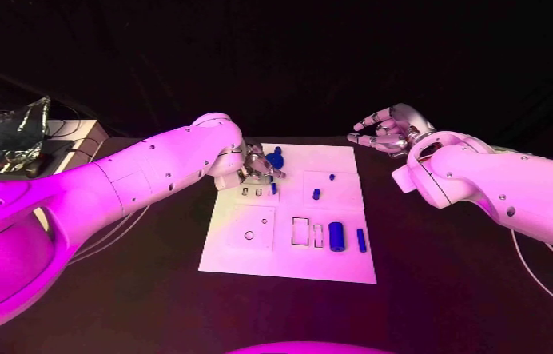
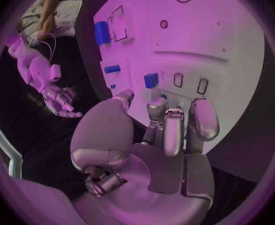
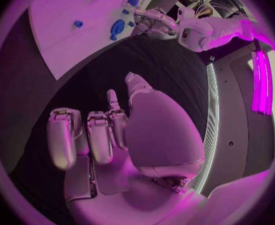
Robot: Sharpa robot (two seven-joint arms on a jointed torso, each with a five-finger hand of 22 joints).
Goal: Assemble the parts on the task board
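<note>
Hovering left hand (image 1: pixel 256 167) fingers apart over task board (image 1: pixel 346 258); right hand (image 1: pixel 390 131) spread, empty.

A black tabletop (image 1: pixel 138 290) is seen spread across the head view. At its centre a white task board (image 1: pixel 346 268) is laid flat, its long side running from 12 toward 6 o'clock. Small blue parts (image 1: pixel 336 236) are carried on the board, not on the tabletop itself. At 9 o'clock, by the far left edge, a pale box (image 1: pixel 81 134) with crumpled foil (image 1: pixel 25 124) can be made out.
</note>
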